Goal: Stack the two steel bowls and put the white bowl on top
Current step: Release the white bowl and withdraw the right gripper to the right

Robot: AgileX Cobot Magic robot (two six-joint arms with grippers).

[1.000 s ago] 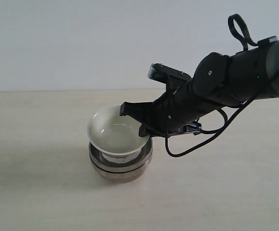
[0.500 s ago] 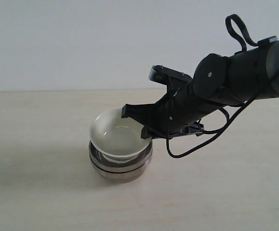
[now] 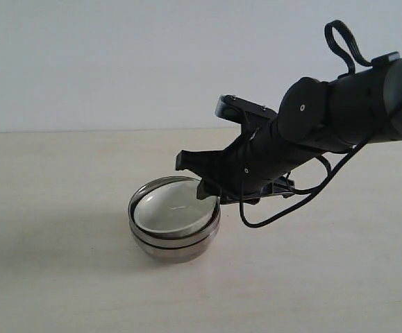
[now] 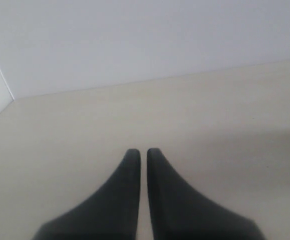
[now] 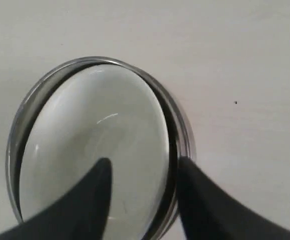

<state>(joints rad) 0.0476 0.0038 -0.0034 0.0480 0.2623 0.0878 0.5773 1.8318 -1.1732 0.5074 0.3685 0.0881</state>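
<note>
Bowl, glossy white ceramic [image 3: 173, 211], is sitting nested in two stacked shiny steel bowls [image 3: 176, 250]. R gripper [image 5: 145, 162] is straddling its rim, fingers apart; arm is reaching down-left. L gripper [image 4: 142, 152]: fingers nearly together.

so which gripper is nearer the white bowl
Right. The right gripper has its jaws astride the rim of the white bowl; the left gripper sits shut over the table, no bowl in its view.
</note>
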